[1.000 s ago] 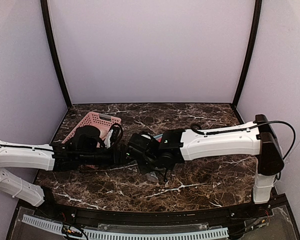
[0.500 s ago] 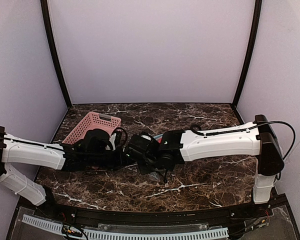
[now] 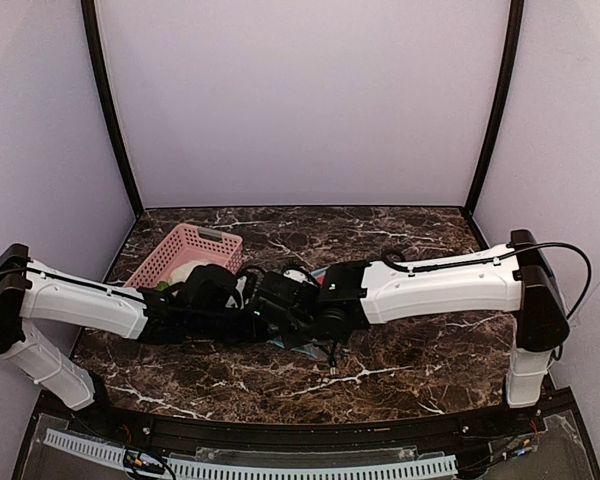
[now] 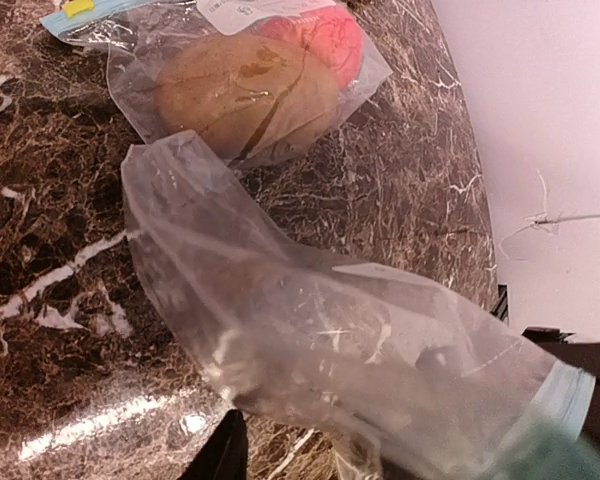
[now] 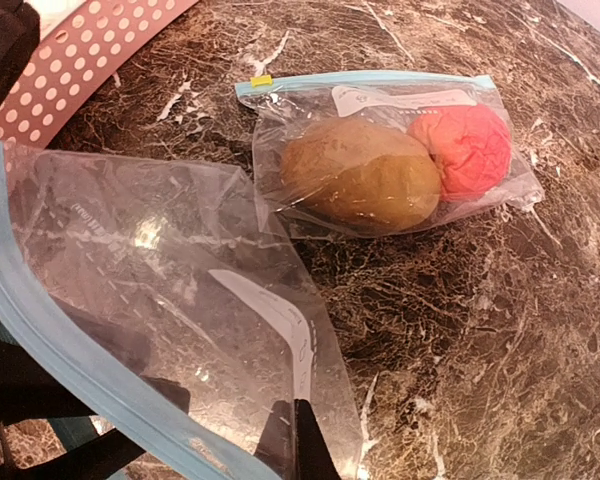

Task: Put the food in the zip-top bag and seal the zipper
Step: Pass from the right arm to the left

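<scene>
An empty clear zip-top bag (image 5: 170, 300) with a blue zipper strip is held up between both grippers; it also shows in the left wrist view (image 4: 320, 330). My right gripper (image 5: 295, 445) is shut on its bottom edge. My left gripper (image 4: 310, 462) holds the zipper end, mostly hidden by the plastic. A second zip-top bag (image 5: 380, 160) lies on the table with the brown-orange bun (image 5: 355, 175) and the red-pink ball (image 5: 470, 145) inside; both show in the left wrist view (image 4: 245, 90). The whitish piece (image 3: 186, 272) and green sprig (image 3: 163, 286) lie in the basket.
The pink plastic basket (image 3: 195, 242) stands at the back left, its rim at the top left of the right wrist view (image 5: 90, 45). Both arms meet over the middle of the dark marble table (image 3: 420, 350). Lilac walls close in the back and sides.
My left arm has reached further right toward the right gripper, uncovering the basket's near part. The right arm has barely moved.
</scene>
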You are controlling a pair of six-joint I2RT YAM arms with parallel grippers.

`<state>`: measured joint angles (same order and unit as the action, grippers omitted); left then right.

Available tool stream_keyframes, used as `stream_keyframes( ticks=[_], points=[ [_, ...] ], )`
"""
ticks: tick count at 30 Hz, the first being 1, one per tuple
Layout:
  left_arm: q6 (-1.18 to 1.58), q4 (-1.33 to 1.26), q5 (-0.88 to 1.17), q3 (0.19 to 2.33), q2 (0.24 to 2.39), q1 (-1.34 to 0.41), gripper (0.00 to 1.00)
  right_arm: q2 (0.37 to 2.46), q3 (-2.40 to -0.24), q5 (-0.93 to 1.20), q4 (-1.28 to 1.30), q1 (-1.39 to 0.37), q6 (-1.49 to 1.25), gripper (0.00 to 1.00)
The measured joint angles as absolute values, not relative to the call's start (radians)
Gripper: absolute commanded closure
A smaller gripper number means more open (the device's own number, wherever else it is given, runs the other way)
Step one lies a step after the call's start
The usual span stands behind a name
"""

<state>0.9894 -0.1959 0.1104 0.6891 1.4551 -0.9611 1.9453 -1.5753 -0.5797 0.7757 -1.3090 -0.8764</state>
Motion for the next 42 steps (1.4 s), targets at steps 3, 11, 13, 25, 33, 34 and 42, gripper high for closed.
stream_keyframes(
  ticks=[3,11,13,25,33,34,42],
  points=[
    [0.981,-0.172,0.109,0.69,1.454,-0.965,0.87,1.939,-1.568,-0.594,0.794,-1.304,-0.894,1.0],
    [0.922,-0.067,0.092,0.685,1.402,-0.974,0.96,1.928,-1.55,-0.607,0.817,-1.282,-0.92,1.0],
    [0.903,-0.05,0.089,0.686,1.386,-0.976,0.97,1.921,-1.55,-0.607,0.813,-1.28,-0.923,1.0],
    [0.84,0.084,0.084,0.749,1.406,-0.98,0.99,1.841,-1.461,-0.489,0.72,-1.264,-0.792,0.49],
    [0.826,0.129,0.094,0.785,1.424,-0.979,0.99,1.721,-1.387,-0.298,0.65,-1.264,-0.653,0.38],
    [0.825,0.129,0.096,0.788,1.424,-0.979,0.99,1.718,-1.388,-0.285,0.645,-1.267,-0.645,0.38],
    [0.823,0.13,0.098,0.792,1.424,-0.979,0.99,1.773,-1.477,-0.293,0.697,-1.301,-0.624,0.51]
  ],
)
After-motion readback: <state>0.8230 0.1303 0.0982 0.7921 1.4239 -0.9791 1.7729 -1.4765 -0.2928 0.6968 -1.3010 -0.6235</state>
